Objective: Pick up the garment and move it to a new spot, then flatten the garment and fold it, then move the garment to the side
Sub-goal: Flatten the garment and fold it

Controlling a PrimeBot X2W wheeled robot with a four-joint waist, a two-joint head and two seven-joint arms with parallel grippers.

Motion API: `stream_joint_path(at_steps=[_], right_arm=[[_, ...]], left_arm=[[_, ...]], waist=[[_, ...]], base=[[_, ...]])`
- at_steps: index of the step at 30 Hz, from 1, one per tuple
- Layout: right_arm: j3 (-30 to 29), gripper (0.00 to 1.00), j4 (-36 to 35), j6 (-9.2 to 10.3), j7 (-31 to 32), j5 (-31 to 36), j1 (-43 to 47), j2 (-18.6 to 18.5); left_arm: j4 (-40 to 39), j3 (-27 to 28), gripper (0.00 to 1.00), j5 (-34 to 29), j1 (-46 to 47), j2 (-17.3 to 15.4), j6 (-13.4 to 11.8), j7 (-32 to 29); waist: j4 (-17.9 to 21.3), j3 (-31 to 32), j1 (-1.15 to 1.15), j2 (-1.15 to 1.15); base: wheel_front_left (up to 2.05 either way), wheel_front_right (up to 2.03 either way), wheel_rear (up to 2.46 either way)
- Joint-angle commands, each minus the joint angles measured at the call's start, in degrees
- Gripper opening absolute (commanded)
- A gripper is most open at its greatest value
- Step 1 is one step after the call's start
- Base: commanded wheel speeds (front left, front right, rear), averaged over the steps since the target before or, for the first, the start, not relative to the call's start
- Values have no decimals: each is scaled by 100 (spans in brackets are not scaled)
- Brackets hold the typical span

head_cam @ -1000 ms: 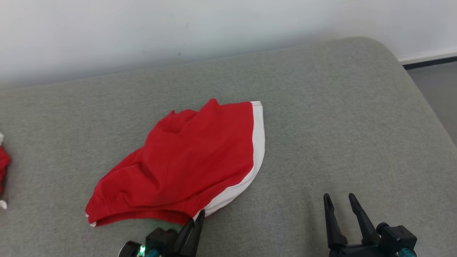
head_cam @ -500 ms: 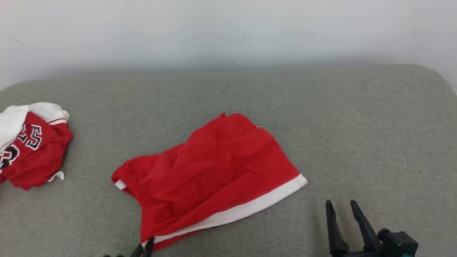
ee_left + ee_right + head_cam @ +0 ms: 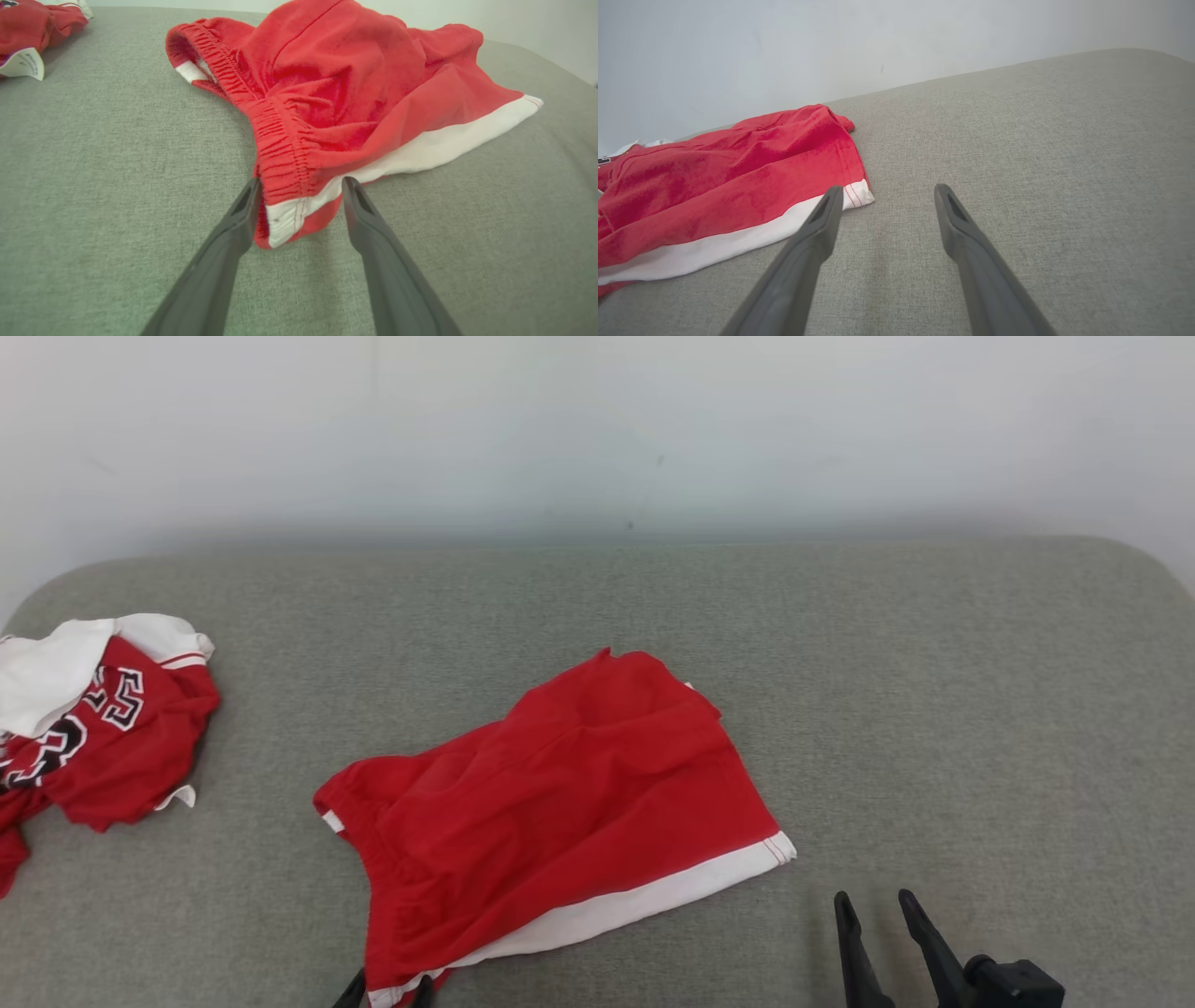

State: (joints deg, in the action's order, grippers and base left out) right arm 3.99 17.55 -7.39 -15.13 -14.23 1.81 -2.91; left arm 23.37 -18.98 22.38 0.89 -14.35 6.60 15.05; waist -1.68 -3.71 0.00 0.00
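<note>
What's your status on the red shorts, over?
Left pincer open, straddling red shorts waistband corner. Right pincer open, off the cloth. Shorts rumpled, unfolded. Jersey far left, not in the way.

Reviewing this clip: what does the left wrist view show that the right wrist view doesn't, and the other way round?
Left wrist view's own: the left gripper, jaws open either side of the elastic waistband at the near corner of the red shorts. Right wrist view's own: the right gripper, open over bare grey cushion, just off the hem corner. Shared: the red shorts with their white band, lying rumpled and not yet flattened on the cushion, with the pale wall behind.
</note>
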Motion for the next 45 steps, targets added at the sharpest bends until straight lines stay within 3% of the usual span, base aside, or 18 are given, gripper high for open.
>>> stream_joint_path(at_steps=[1,9,26,27,28,29,30,31,38,45], right_arm=[[13,100,2,-20,-5,51,-21,3],[254,100,640,-20,-5,440,-392,-124],[1083,100,2217,-20,-6,299,-1832,-728],[1101,95,2303,-20,-5,283,-1862,-742],[1125,79,2368,-20,-5,257,-1902,-752],[1143,27,2408,-20,-5,241,-1941,-764],[1174,0,2400,-20,-6,241,-1975,-778],[1175,0,2363,-20,-5,236,-1983,-789],[1164,0,1931,-20,-5,242,-1651,-827],[986,0,909,-20,-6,-68,-759,-947]], left_arm=[[-43,15,100,29,-53,11,24,15],[-68,191,100,-94,-21,294,37,15],[413,12,100,-108,567,457,86,15],[441,-21,100,-95,586,467,87,15],[484,-72,100,-57,606,475,88,15],[510,-113,99,-24,636,474,89,15],[506,-145,48,0,678,459,81,15],[505,-172,0,27,699,447,81,15],[367,-262,0,103,549,423,81,15],[-188,-139,0,170,84,257,82,15]], waist=[[-75,23,0,0],[-337,28,0,0],[-580,-259,0,0],[-592,-267,0,0],[-601,-272,0,0],[-612,-278,0,0],[-623,-280,0,0],[-631,-281,0,0],[-636,-159,0,0],[-585,-57,0,0]], base=[[0,0,0],[0,0,0],[0,0,0],[0,0,0],[0,0,0],[0,0,0],[0,0,0],[0,0,0],[0,0,0],[0,0,0]])
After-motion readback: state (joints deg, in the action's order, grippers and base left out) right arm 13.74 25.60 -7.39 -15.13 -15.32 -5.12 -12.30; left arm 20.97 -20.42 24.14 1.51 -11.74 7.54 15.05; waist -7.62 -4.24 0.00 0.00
